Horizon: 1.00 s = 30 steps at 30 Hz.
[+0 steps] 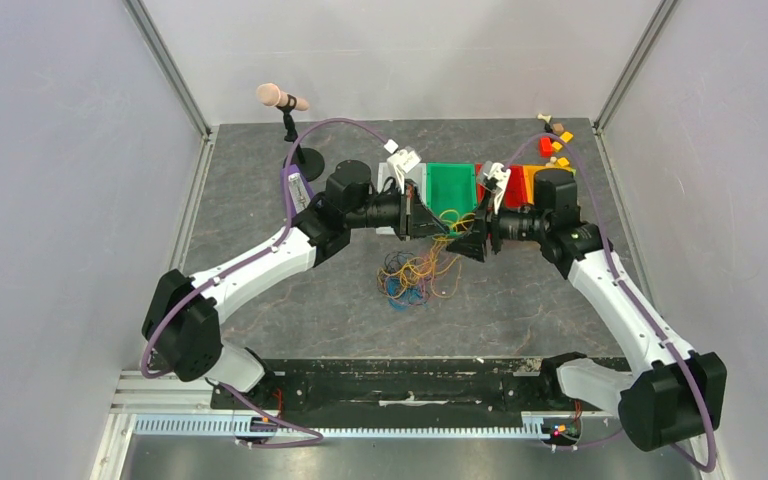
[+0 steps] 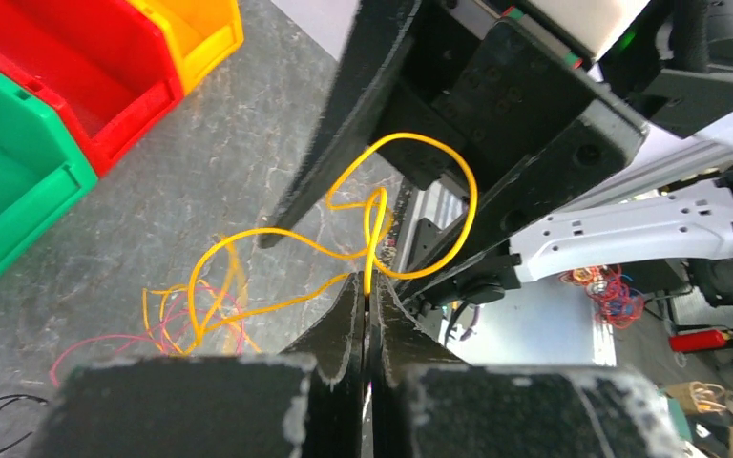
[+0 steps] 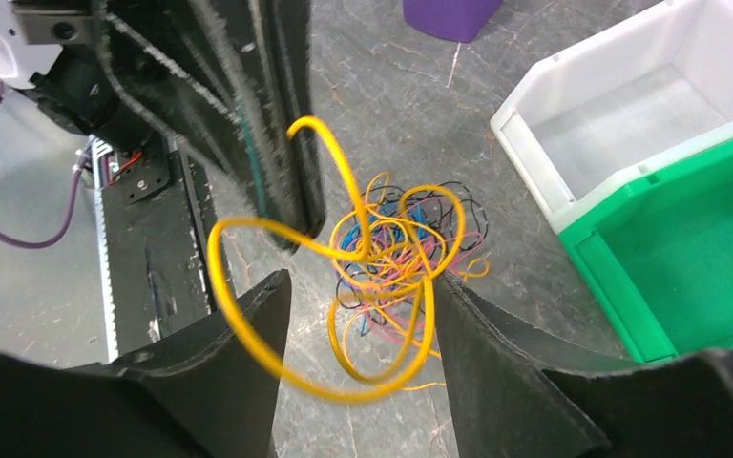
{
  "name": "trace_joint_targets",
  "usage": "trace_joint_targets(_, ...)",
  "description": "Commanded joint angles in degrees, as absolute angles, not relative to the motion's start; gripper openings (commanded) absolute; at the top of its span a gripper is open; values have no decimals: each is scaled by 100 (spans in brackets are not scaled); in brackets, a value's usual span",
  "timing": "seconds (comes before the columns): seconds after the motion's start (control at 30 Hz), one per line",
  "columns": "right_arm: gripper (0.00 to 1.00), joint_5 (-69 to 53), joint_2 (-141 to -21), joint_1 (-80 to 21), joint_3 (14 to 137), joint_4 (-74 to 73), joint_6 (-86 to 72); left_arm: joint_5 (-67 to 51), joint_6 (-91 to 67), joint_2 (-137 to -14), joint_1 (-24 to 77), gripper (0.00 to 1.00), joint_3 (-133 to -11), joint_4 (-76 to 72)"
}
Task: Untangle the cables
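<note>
On the grey table (image 1: 260, 200), the left arm (image 1: 250, 265) and right arm (image 1: 610, 290) met tip to tip near the middle, just in front of a row of bins: a white bin (image 3: 630, 105), a green bin (image 1: 450, 185) and a red bin (image 2: 76, 67). The cables (image 1: 415, 275) lay clumped on the table below the tools, a knot of yellow, red, blue and black strands. The left tool (image 2: 369, 281) was clenched on a yellow cable (image 2: 439, 153), which rose from its fingertips in a loop. The right tool (image 3: 361, 281) stood released, jaws apart, with a loop of that yellow cable hanging between them.
</note>
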State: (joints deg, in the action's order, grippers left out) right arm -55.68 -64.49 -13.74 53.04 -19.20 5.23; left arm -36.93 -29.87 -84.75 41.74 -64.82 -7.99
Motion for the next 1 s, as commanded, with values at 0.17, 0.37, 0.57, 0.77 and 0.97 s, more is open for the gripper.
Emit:
trace_joint_targets(0.17, 59, -4969, -6508, -1742, 5115, -358, -364, -3993, -3859, -8526, 4150, 2, -6470, -1432)
trace_joint_targets(0.37, 6, -4688, -6479, -1899, 4969, 132, -614, -4234, -4116, -8506, 4026, 2, -6442, -1641)
trace_joint_targets(0.57, 0, -4487, -6253, -1895, 4965, 88, -707, -4394, -2266, -7653, 3064, 70, -5988, -272)
trace_joint_targets(0.77, 0, -4498, -6217, -1897, 4983, 273, -987, -4262, -496, -6907, 2650, 77, -5290, 588)
trace_joint_targets(0.97, 0, -4579, -6196, -1898, 5031, 580, -1554, -3516, -325, -7425, 3345, 79, -4585, -1453)
